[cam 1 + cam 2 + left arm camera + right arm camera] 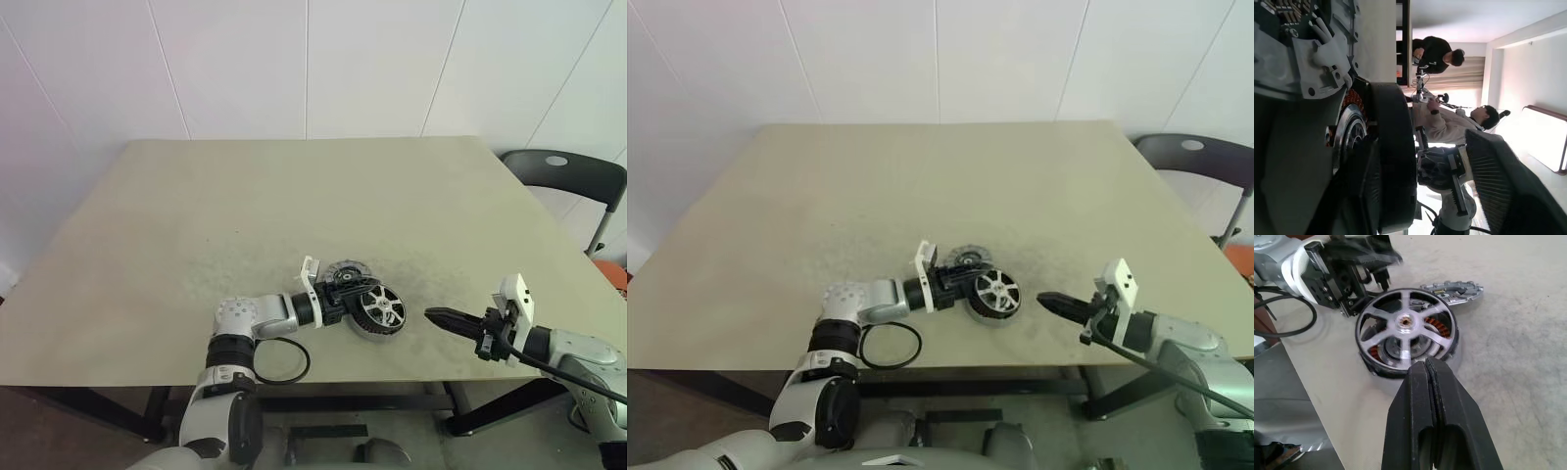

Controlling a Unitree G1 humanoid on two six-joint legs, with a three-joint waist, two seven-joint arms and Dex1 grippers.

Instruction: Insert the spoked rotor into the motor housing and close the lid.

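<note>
My spoked rotor [1404,328] sits tilted in the motor housing [1382,366], copper coils showing between its spokes. The lid [1453,291] lies flat on the table [294,206] just behind the housing. I can read no writing. My left gripper [355,294] reaches level to the housing's side, fingers apart. My right gripper [443,318], fingers together, points at the housing from nearby.

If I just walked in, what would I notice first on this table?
Probably the spoked rotor, sitting in the motor housing near the table's front edge, copper coils showing between its spokes. The left tool is right beside it, and the grey slotted lid lies flat just behind. Off to the right, the right tool is shut and points at the rotor.
</note>
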